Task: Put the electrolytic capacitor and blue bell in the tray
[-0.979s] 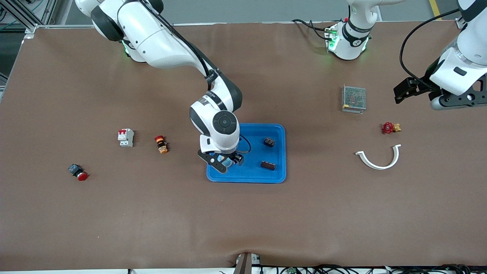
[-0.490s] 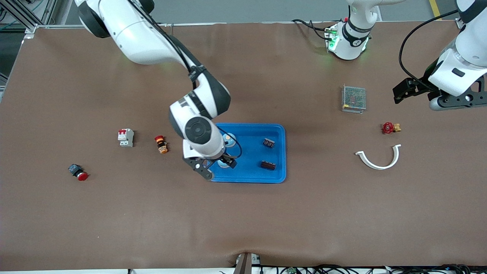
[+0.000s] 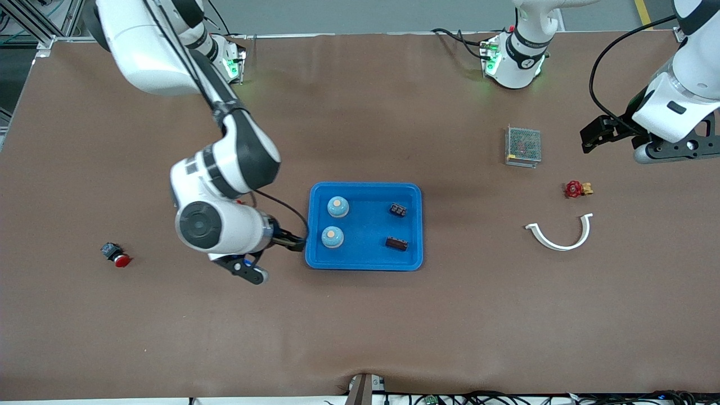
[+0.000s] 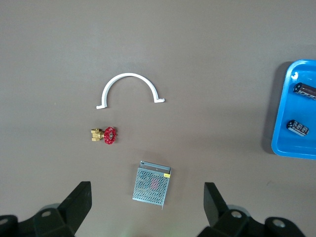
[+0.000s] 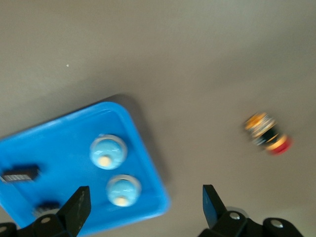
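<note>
In the tray point(image 3: 413, 225) we see two blue bells point(image 3: 338, 207) and two capacitors point(image 3: 398, 210), so we judge the placing done. Our right pincer point(image 3: 247, 269), open and empty, hangs over the tabletop point(image 3: 360, 326) beside the tray; we should lift clear without clipping the rim. The left pincer point(image 4: 148, 205) waits open above the mesh box point(image 3: 523, 146).

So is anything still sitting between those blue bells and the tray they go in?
Nothing visible: both blue bells already sit inside the tray, with two dark capacitors. The right gripper hangs beside the tray, jaws open and empty.
</note>
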`<action>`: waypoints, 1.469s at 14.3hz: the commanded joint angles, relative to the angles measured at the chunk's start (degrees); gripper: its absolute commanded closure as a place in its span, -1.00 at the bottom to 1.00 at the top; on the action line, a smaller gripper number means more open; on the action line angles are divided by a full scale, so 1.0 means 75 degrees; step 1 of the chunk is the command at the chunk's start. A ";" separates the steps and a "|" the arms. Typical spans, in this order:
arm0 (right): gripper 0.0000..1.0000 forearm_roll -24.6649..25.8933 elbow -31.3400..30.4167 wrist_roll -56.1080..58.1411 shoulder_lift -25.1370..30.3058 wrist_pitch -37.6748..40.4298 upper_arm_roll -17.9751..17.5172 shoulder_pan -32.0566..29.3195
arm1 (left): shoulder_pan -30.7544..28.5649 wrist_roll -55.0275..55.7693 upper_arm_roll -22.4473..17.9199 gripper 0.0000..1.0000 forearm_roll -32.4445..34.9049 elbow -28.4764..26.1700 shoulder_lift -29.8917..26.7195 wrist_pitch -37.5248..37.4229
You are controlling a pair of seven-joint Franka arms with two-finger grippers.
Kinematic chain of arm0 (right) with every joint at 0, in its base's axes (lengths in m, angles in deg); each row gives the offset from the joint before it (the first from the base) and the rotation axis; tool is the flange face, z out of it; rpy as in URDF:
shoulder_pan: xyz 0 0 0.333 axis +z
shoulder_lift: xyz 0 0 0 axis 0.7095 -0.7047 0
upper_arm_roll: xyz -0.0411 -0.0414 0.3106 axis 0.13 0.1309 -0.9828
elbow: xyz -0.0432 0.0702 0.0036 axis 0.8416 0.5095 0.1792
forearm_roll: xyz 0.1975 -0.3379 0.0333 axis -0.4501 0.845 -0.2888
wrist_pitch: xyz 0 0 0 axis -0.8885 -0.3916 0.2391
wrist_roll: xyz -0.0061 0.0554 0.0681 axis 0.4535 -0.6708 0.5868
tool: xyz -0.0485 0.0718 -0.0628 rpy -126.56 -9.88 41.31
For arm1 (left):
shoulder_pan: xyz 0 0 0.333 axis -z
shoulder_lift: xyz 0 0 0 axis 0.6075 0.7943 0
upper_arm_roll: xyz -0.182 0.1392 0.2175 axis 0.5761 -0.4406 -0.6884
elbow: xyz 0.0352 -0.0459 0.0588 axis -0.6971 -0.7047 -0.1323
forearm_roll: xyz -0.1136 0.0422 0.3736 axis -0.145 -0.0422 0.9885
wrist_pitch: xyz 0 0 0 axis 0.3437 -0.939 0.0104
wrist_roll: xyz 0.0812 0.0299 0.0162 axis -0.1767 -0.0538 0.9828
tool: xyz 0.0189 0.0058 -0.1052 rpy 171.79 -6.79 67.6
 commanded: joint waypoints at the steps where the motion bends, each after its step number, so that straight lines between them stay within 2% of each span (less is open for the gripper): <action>1: -1.00 0.0142 -0.0116 0.2099 0.0521 0.0512 0.0115 -0.0613 | -0.0048 -0.0141 0.0062 -1.00 -0.0171 -0.0181 -0.0266 -0.0048; 2: -1.00 0.0329 -0.0140 0.2604 0.0580 0.0571 0.0115 -0.0789 | -0.0048 -0.0141 0.0062 -1.00 -0.0171 -0.0181 -0.0289 -0.0060; 6: -1.00 0.1185 -0.0187 0.2843 0.0698 0.0959 0.0103 -0.1434 | -0.0048 -0.0141 0.0074 -1.00 -0.0171 -0.0216 -0.0301 -0.0060; 9: -1.00 0.1280 -0.0164 0.3205 0.0710 0.0819 0.0138 -0.1705 | -0.0048 -0.0141 0.0074 -1.00 -0.0171 -0.0216 -0.0313 -0.0060; 11: -1.00 0.1269 -0.0163 0.3370 0.0710 0.0211 0.0290 -0.1798 | -0.0036 -0.0141 0.0074 -1.00 -0.0171 -0.0204 -0.0301 -0.0060; 14: -1.00 0.1268 -0.0175 0.4107 0.0698 0.0162 0.0291 -0.2091 | -0.0024 -0.0141 0.0086 -1.00 -0.0171 -0.0204 -0.0301 -0.0049; 21: -1.00 0.1151 -0.0327 0.6122 0.0593 -0.0446 0.0291 -0.3367 | -0.0036 -0.0129 0.0179 -1.00 -0.0171 -0.0204 -0.0313 -0.0049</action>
